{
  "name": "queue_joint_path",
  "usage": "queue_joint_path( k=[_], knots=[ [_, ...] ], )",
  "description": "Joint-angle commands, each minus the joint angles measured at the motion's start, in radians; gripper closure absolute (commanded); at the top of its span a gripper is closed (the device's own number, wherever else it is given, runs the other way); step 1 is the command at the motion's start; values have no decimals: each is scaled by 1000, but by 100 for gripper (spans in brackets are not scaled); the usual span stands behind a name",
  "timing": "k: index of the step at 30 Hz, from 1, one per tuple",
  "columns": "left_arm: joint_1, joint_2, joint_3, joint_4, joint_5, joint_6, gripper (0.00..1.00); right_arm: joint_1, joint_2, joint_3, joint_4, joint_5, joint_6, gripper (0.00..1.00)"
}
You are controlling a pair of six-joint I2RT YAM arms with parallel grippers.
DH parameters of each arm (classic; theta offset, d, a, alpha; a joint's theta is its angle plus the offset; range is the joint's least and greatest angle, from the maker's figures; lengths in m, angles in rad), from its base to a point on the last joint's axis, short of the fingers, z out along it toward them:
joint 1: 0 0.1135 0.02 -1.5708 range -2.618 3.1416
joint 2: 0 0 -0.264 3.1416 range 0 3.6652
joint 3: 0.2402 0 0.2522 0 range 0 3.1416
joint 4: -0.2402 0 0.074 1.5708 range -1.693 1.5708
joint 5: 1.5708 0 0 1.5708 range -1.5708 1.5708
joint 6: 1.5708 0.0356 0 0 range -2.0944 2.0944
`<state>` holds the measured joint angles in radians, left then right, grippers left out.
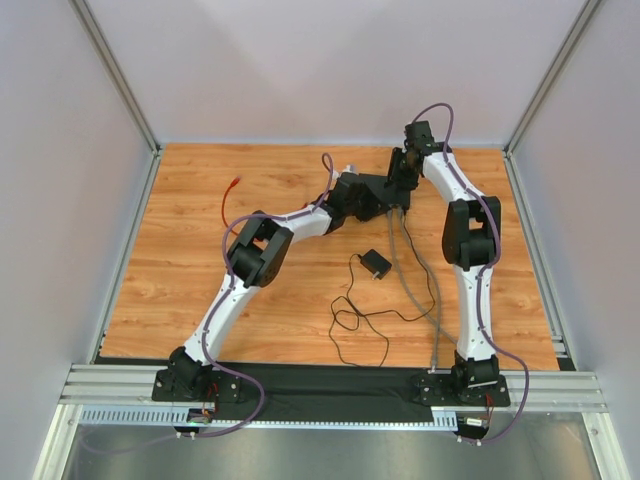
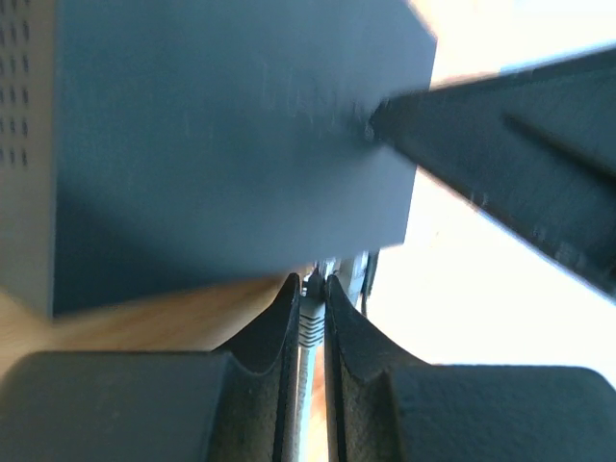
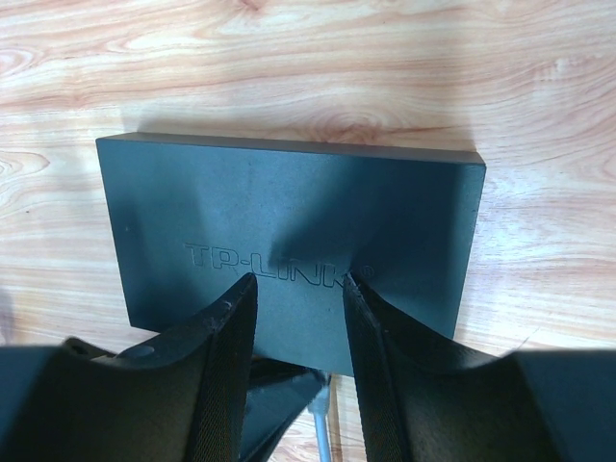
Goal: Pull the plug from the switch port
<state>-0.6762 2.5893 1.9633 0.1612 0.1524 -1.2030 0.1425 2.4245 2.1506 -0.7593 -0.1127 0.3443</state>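
A black TP-LINK network switch (image 3: 289, 212) lies flat near the far edge of the wooden counter (image 1: 200, 290). The left end effector (image 2: 313, 281) is clamped on the grey plug (image 2: 310, 327) at the switch's edge; the port itself cannot be made out. The right end effector (image 3: 299, 278) has its fingers apart, with the tips resting on the switch's top.

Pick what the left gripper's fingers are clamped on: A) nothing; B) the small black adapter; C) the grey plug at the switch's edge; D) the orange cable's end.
C: the left wrist view shows the left gripper closed on the grey plug at the edge of the black switch.
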Motion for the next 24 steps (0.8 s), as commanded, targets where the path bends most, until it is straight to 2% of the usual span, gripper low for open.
queue_joint_path(
  k=[1,12,16,18,19,24],
  knots=[
    [1,-55,-79,-152,16,97,100,-11,82,-18,-103,45,-11,56],
    [29,-159,-224,-74,55,146,100,-9,84,-18,-101,45,-8,56],
    [75,-264,-337,-54,-34,177,100,-9,79,-21,-100,47,-5,56],
    [125,-349,-444,-37,-89,198,100,-9,79,-26,-98,45,-5,56],
    [125,-350,-445,-37,-108,206,100,-9,77,-28,-97,45,-5,56],
    [256,-454,-607,-5,-197,218,100,-9,76,-28,-94,44,-7,56]
  ],
)
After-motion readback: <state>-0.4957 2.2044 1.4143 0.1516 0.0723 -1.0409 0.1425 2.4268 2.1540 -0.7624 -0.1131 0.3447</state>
